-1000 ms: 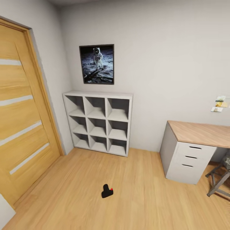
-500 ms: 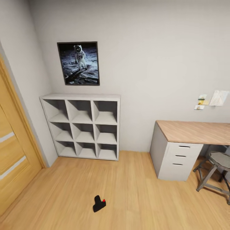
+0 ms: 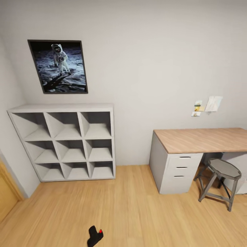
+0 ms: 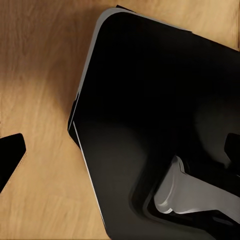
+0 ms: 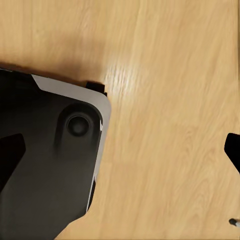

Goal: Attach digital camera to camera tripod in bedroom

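The digital camera [image 3: 95, 236], small and black with a red spot on top, lies on the light wood floor at the lower edge of the head view. The camera tripod is out of view but for what looks like the tip of a leg at the lower right edge of the right wrist view. In the left wrist view my left gripper [image 4: 120, 150] hangs over the robot's black base [image 4: 150, 100], with one dark fingertip [image 4: 10, 155] over the floor and far from the other. In the right wrist view my right gripper [image 5: 120, 150] is also spread wide above base and floor, one fingertip [image 5: 233, 149] at the frame's edge. Both hold nothing.
A white cube shelf [image 3: 65, 140] stands against the back wall under an astronaut picture [image 3: 58, 67]. To the right are a wooden-top desk [image 3: 202, 139] with drawers [image 3: 180, 168] and a grey stool [image 3: 219, 178]. A wooden door's edge [image 3: 7, 192] shows far left.
The head view has swung right and moved closer: door, shelf and picture slid left in frame, the stool came fully into view, and the digital camera sits lower in the picture.
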### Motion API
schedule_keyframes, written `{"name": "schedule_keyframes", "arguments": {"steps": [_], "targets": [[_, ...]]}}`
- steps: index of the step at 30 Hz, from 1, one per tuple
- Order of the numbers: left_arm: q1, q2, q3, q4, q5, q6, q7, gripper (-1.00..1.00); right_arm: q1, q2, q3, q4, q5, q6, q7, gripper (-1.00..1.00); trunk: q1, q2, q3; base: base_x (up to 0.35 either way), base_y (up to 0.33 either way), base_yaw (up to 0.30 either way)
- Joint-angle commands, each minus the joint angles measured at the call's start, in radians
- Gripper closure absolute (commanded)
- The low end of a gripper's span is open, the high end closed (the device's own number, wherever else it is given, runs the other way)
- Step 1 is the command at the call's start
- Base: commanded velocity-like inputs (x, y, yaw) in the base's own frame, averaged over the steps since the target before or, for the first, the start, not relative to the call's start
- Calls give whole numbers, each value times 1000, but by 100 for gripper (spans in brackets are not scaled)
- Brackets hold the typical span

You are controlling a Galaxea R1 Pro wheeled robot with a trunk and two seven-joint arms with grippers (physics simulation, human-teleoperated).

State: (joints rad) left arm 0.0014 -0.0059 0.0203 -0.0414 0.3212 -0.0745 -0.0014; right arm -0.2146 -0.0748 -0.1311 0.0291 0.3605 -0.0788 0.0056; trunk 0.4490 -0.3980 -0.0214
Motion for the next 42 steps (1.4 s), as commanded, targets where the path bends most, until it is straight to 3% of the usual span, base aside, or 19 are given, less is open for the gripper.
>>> {"name": "schedule_keyframes", "arguments": {"steps": [1,16,29,42], "targets": [[0,0,2,-1,4,-2,0,-100,-2,0,-8,3,8,-6,1,-100,1,-2,-2,203,3,-292],[0,0,8,-2,4,-2,0,-100,-2,0,-8,3,8,-6,1,-100,1,-2,-2,44,1,-277],[0,1,12,-1,6,-2,1,-100,-2,-3,-3,3,19,-6,2,-100,1,-2,-2,1,15,-29],[0,1,12,0,7,-1,1,-100,-2,-2,-1,3,20,-5,2,-100,1,-2,-2,0,297,0]]}}
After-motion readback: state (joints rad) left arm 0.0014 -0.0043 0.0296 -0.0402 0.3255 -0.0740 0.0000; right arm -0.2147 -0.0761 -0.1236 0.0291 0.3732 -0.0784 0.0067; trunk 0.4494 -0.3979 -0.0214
